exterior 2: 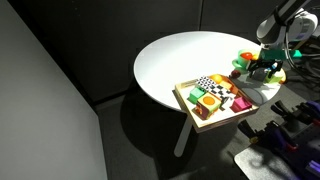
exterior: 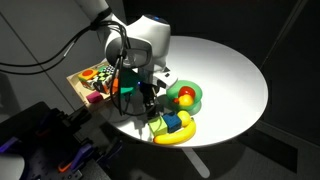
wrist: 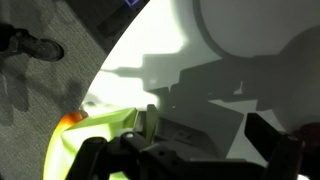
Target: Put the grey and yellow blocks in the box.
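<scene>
My gripper (exterior: pixel 149 101) hangs low over the near edge of the white round table, close to a green bowl; it also shows in an exterior view (exterior 2: pixel 265 68). In the wrist view a grey shadow (wrist: pixel 195 135) lies on the table between my two dark fingers (wrist: pixel 185 150), which stand wide apart. A yellow curved piece (exterior: pixel 178 136) lies at the table edge by a blue block (exterior: pixel 172 124). The wooden box (exterior 2: pixel 186 103) holds several coloured blocks, one of them yellow (exterior 2: pixel 197 93).
A green bowl (exterior: pixel 190 101) with a red-orange item stands right of the gripper. A yellow-green object (wrist: pixel 85 140) lies left of the fingers. The box sits at the table rim (exterior: pixel 78 82). Dark floor surrounds the white table (exterior: pixel 225 70).
</scene>
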`<state>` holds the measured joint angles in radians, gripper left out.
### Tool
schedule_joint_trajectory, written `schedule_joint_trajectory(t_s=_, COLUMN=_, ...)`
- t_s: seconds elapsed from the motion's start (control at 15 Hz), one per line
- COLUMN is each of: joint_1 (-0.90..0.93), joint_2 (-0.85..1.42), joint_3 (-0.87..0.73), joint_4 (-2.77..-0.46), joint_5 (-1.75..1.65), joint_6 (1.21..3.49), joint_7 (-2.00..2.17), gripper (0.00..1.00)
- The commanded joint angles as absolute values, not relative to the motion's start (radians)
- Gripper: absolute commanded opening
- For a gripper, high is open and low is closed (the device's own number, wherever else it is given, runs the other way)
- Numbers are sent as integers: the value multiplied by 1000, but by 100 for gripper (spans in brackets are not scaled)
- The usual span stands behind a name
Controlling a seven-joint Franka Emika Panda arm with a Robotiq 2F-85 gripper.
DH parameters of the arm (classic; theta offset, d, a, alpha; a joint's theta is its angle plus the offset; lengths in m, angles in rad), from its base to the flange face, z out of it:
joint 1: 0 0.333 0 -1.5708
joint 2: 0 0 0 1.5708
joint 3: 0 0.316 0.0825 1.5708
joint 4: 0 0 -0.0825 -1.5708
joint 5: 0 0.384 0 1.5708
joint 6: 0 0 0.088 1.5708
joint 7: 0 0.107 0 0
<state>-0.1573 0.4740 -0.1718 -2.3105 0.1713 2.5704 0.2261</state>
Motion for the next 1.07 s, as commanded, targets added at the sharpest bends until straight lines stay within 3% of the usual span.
schedule_joint_trajectory(t_s=0.0, joint_1=-176, joint_2=485, joint_3=-162, joint_4=-2271, joint_5=189, joint_6=2549, joint_7=207, gripper=100)
schedule_joint_trajectory(t_s=1.0, joint_1=-193, joint_2=513, joint_3=-173, joint_4=-2219, joint_5=193, joint_6=2544, joint_7=226, gripper=100)
